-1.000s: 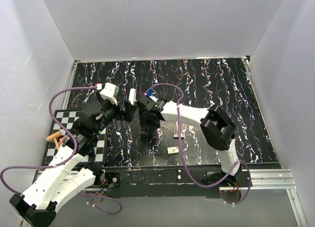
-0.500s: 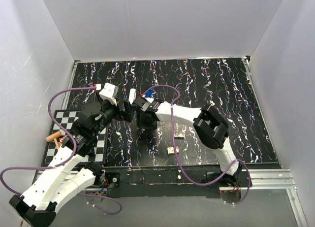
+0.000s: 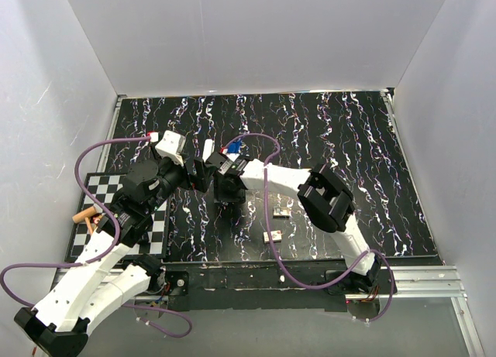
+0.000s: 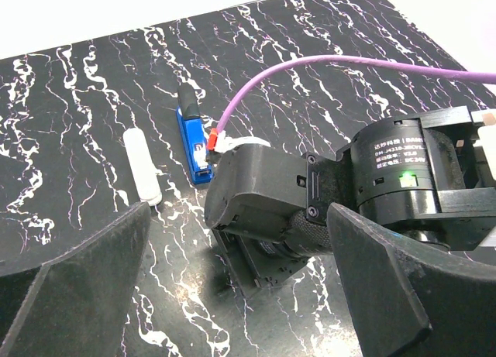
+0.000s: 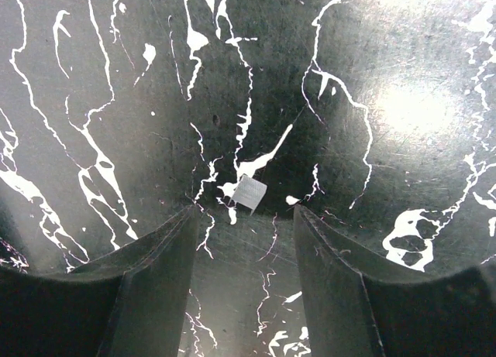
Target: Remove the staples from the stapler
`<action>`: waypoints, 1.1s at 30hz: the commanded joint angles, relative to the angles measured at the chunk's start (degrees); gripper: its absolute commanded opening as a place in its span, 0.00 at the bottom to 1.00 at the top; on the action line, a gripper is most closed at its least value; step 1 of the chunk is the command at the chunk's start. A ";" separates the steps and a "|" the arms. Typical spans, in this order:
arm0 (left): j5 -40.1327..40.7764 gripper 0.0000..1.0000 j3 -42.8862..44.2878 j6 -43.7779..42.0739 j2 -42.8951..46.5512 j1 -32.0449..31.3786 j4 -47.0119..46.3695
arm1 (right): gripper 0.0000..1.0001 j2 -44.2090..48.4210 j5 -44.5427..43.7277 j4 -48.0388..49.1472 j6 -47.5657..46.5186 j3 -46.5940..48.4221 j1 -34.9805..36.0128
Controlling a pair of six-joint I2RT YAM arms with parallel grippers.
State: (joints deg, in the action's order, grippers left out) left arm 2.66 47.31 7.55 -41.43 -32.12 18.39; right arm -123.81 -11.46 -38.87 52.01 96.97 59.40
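Note:
The blue stapler [image 4: 194,144] lies on the black marbled mat, with a black tip at its far end; in the top view [image 3: 235,147] it sits just behind the right wrist. My right gripper [image 5: 244,217] is open and points down at the mat, with a small grey block of staples [image 5: 250,193] lying just beyond its fingertips. In the top view the right gripper [image 3: 226,188] is close beside my left gripper [image 3: 203,173]. My left gripper [image 4: 232,295] is open wide and empty, and the right arm's wrist [image 4: 271,202] fills the space ahead of it.
A white stick-shaped piece [image 4: 142,168] lies left of the stapler. Two small metal pieces [image 3: 283,211] [image 3: 272,235] lie on the mat nearer the front. A checkerboard [image 3: 97,193] and a wooden peg [image 3: 84,215] are at the left edge. White walls surround the mat.
My right arm has swung left, bringing its gripper closer to the left gripper, and its elbow has shifted left. The left arm has barely moved.

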 commanded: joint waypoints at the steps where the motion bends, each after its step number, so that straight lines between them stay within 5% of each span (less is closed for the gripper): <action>1: 0.42 0.98 0.06 -0.17 1.00 -0.05 -0.29 | 0.60 -1.61 -1.63 -1.29 0.81 2.70 0.19; 33: -0.63 0.98 0.15 -0.17 1.26 -0.05 -0.29 | 0.38 -7.85 -6.64 -7.01 -4.99 10.61 2.92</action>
State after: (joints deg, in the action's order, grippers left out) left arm 2.37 47.31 7.55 -41.12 -32.12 18.39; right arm -129.69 -15.90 -43.62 47.92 106.17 61.67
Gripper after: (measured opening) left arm 0.981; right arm 0.393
